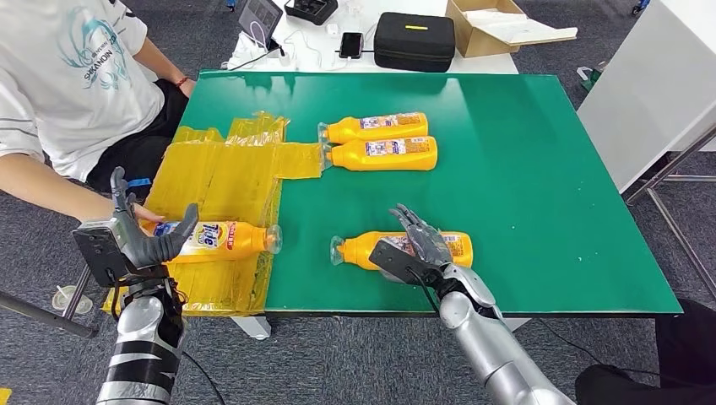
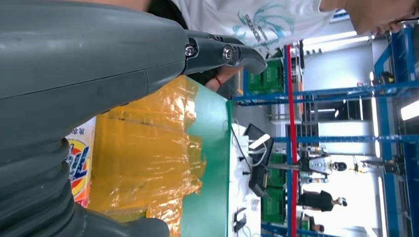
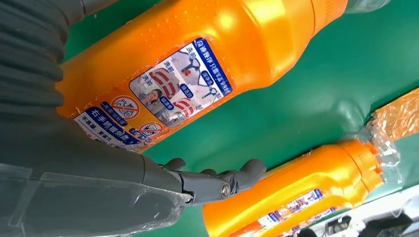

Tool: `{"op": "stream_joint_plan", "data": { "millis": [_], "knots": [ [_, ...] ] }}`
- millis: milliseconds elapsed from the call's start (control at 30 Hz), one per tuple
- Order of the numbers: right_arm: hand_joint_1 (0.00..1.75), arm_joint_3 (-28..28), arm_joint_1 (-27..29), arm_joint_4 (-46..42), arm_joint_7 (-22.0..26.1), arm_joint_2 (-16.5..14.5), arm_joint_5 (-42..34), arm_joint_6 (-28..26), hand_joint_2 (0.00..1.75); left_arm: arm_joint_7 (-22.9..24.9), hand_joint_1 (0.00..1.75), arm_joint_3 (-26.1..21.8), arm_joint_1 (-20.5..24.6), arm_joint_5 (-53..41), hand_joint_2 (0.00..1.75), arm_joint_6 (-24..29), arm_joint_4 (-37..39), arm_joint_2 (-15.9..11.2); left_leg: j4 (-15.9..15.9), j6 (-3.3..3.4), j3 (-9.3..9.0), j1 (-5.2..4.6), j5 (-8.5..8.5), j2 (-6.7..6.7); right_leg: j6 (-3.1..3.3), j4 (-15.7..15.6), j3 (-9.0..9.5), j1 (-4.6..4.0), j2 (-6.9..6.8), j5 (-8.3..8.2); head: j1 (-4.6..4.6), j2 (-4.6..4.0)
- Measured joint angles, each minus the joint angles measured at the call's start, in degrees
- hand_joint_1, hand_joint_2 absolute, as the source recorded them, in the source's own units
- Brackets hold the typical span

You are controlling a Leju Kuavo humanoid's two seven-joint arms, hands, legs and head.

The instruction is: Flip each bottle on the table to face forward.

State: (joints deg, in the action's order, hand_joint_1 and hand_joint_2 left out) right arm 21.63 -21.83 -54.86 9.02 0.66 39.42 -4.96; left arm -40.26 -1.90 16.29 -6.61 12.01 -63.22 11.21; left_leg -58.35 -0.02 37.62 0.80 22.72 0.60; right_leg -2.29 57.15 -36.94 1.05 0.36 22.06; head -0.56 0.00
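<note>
right robot hand (image 1: 420,239) lies spread on near bottle (image 3: 207,69), back label up; left robot hand (image 1: 139,236) hovers open over another bottle (image 1: 221,240).

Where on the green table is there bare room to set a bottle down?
The right part of the table beyond all bottles is bare, as is the strip between the bottle pair and the near bottle. The yellow sheet side is mostly bare too.

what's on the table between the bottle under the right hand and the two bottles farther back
Nothing: the head view shows bare green table between the near bottle under the right hand and the far pair.
</note>
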Motion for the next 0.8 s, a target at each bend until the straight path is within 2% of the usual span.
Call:
{"op": "stream_joint_plan", "data": {
  "millis": [367,633,800],
  "knots": [
    [0.00,1.57,-3.10,2.48,0.72,2.20,-1.56,5.20,1.75,0.02,0.00,1.59,0.03,0.05,1.75,0.41,0.21,0.01,0.00,0.01,-0.03,-0.02,-0.01,0.01,-0.01,0.00,0.04,0.03,0.00,-0.01,0.01,0.00],
    [0.00,4.32,-5.81,3.77,-0.93,4.87,-0.48,9.15,1.75,0.02,0.00,2.14,0.07,0.66,1.75,-0.59,0.37,0.07,0.00,0.01,-0.03,-0.01,-0.01,0.01,-0.01,0.00,0.04,0.03,0.00,-0.01,-0.01,0.01],
    [0.00,7.14,-8.49,5.12,-2.11,6.88,0.47,13.76,1.75,0.03,0.00,2.08,0.65,1.38,1.75,-1.97,1.69,0.11,-0.01,0.02,-0.03,-0.02,-0.01,0.02,-0.01,0.00,0.05,0.04,0.00,-0.01,0.00,0.00]
  ]
}}
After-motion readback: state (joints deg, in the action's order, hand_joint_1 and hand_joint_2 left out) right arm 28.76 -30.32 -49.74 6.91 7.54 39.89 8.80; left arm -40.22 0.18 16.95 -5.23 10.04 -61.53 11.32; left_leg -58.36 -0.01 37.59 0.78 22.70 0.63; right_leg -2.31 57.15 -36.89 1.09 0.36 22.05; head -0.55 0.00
